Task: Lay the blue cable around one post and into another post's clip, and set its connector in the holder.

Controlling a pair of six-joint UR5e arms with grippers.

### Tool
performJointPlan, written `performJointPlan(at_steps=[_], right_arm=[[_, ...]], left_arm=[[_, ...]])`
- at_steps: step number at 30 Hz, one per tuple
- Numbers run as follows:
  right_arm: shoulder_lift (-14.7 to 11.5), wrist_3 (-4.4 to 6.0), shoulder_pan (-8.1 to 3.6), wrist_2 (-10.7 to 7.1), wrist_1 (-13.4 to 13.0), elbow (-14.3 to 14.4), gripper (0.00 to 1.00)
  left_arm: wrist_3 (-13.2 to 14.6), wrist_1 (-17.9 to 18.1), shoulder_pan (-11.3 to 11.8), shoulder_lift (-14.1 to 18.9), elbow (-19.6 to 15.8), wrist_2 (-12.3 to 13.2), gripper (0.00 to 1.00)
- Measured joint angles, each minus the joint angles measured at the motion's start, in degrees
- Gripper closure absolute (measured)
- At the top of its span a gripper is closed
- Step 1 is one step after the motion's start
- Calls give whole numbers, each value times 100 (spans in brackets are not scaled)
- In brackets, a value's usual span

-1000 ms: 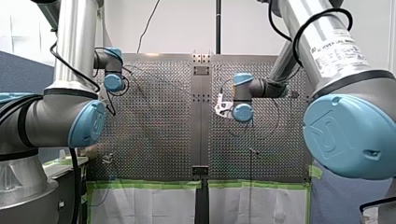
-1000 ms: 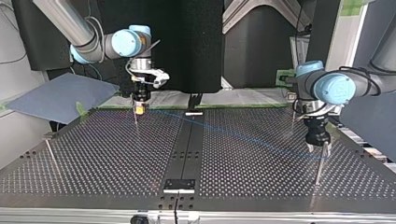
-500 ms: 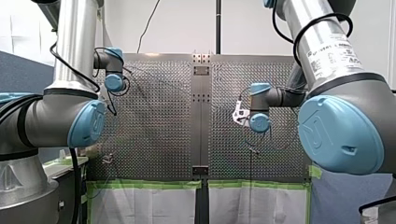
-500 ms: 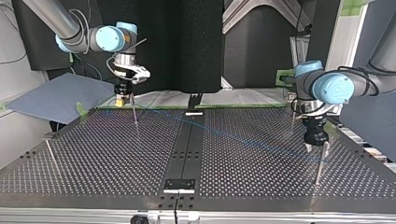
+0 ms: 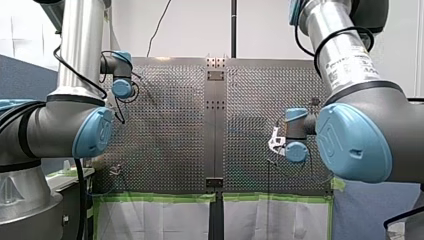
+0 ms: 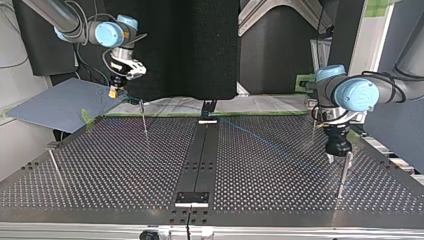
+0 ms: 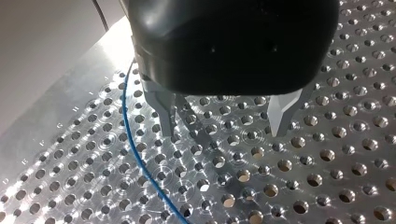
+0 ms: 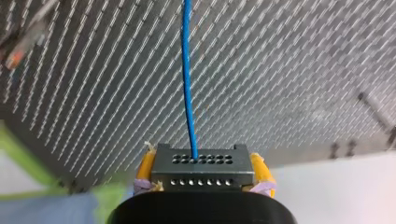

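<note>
Holds a dark block with rows of holes, by the look the connector (image 8: 201,161), clenched between the yellow pads (image 8: 145,165) of my right gripper (image 6: 115,93), high at ten o'clock in the top view, above the far side of the perforated table (image 6: 100,165). Runs the blue cable (image 8: 187,70) straight out of that block over the table. Hangs my left gripper (image 7: 222,133) at four o'clock in the top view, metal fingers (image 7: 166,114) spread and gripping nothing, cable lying just beside one finger, not between them, thin post (image 6: 342,175) close by. Shows a second thin post (image 6: 144,122) at nine o'clock, near the right gripper. Cannot tell whether the cable rounds either post or sits in a clip. Judges routing at best partly done; connector not yet in any holder, which leaves the seating to do.
</note>
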Motion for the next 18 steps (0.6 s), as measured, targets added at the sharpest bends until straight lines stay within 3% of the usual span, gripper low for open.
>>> performJointPlan(at_steps=[12, 18], right_arm=[[553, -10, -554, 6, -554, 553, 100], [782, 20, -760, -17, -783, 701, 100]], left_arm=[[-7, 9, 0, 1, 1, 5, 0], [-13, 10, 6, 2, 1, 8, 0]])
